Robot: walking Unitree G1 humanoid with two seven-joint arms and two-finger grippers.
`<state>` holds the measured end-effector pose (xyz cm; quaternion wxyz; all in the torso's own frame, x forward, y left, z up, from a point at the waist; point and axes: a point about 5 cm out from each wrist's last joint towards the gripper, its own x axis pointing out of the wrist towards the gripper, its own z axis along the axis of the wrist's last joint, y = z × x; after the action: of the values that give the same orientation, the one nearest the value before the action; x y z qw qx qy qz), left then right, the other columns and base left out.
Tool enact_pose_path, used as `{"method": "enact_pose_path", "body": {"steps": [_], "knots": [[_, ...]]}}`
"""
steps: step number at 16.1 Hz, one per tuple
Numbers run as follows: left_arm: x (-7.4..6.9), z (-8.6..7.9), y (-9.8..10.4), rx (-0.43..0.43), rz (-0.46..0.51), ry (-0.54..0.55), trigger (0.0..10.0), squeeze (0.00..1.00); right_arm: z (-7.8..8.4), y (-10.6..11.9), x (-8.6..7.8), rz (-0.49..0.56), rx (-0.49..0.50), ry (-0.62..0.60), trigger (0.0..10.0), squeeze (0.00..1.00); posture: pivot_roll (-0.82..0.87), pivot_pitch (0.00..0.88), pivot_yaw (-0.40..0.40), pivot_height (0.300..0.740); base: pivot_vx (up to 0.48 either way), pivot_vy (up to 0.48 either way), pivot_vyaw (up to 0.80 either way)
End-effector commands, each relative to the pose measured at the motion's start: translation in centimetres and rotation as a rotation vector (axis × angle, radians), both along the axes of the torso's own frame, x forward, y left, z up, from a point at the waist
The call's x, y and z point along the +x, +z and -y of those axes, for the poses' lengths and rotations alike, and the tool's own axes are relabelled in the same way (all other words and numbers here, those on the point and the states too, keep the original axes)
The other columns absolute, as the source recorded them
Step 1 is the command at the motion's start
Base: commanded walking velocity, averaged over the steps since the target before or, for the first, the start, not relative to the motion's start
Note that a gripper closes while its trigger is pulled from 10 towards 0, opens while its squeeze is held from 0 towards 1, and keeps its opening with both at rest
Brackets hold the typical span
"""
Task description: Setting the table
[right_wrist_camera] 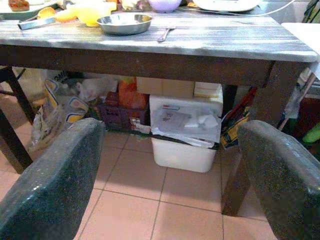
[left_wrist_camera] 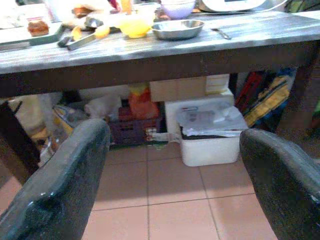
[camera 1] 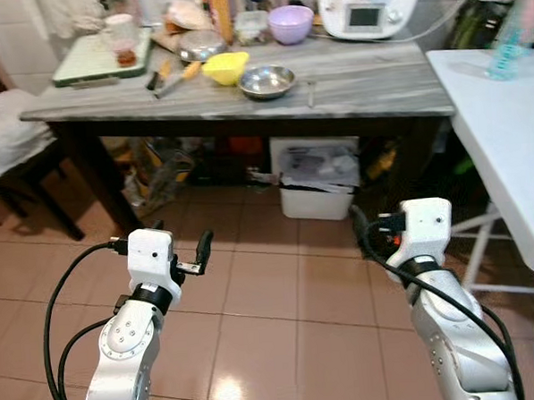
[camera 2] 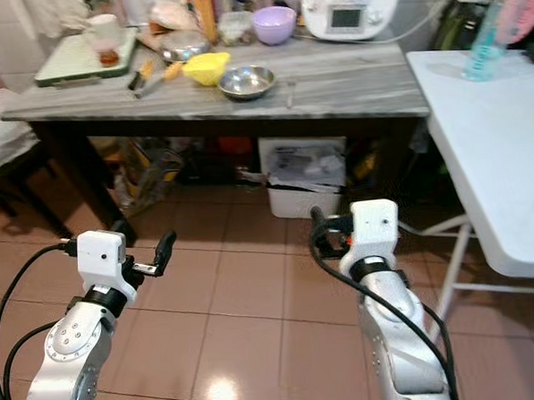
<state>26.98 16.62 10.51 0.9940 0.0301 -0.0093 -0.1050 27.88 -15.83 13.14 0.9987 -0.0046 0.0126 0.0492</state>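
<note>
Both grippers are held out a little above tabletop height over the terracotta tile floor (camera 1: 281,289), short of the table. Left gripper (left_wrist_camera: 172,190): fingers spread wide, nothing between them; through the gap show the tiles and the clutter under the table. Right gripper (right_wrist_camera: 172,185): likewise wide open and empty.

Grey marbled tabletop (camera 1: 368,78) on dark legs spans the upper half of the head views. Near its front edge, centre: a steel bowl (camera 1: 266,81), empty. Just left of it, touching or nearly so, a yellow bowl (camera 1: 225,68). A spoon (camera 1: 311,92) lies right of the steel bowl, apart from it. Behind, a lilac bowl (camera 1: 290,23) and a white kitchen machine with a small screen (camera 1: 369,11). Upper left of the frame: a pale green tray (camera 1: 85,64) with a glass jar (camera 1: 122,39) on it; tongs or similar utensils (camera 1: 173,78) lie between tray and yellow bowl.

Under the table: a white bin with a crumpled bag on top (camera 1: 317,181), bags and boxes beside it. Right edge of the frame: a white folding table (camera 1: 505,125) carrying a turquoise bottle (camera 1: 508,39).
</note>
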Motion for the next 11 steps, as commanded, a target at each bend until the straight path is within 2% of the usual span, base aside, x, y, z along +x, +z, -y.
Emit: {"method": "enact_pose_path", "body": {"steps": [1, 6, 11], "knots": [[0.1, 0.1, 0.4, 0.002, 0.020, -0.016, 10.0, 0.00, 0.1, 0.1, 0.1, 0.006, -0.008, -0.004, 10.0, 0.00, -0.04, 0.096, 0.047, 0.740, 0.000, -0.334, 0.00], [0.1, 0.4, 0.2, -0.012, 0.015, -0.025, 10.0, 0.00, 0.4, 0.4, 0.3, 0.017, -0.014, -0.014, 10.0, 0.00, -0.04, 0.091, 0.040, 0.740, 0.000, -0.455, 0.00], [0.2, 0.6, 1.1, -0.036, 0.040, -0.035, 10.0, 0.00, 0.6, 2.0, 0.3, 0.095, -0.023, -0.017, 10.0, 0.00, -0.04, 0.089, 0.038, 0.740, 0.000, -0.480, 0.00]]}}
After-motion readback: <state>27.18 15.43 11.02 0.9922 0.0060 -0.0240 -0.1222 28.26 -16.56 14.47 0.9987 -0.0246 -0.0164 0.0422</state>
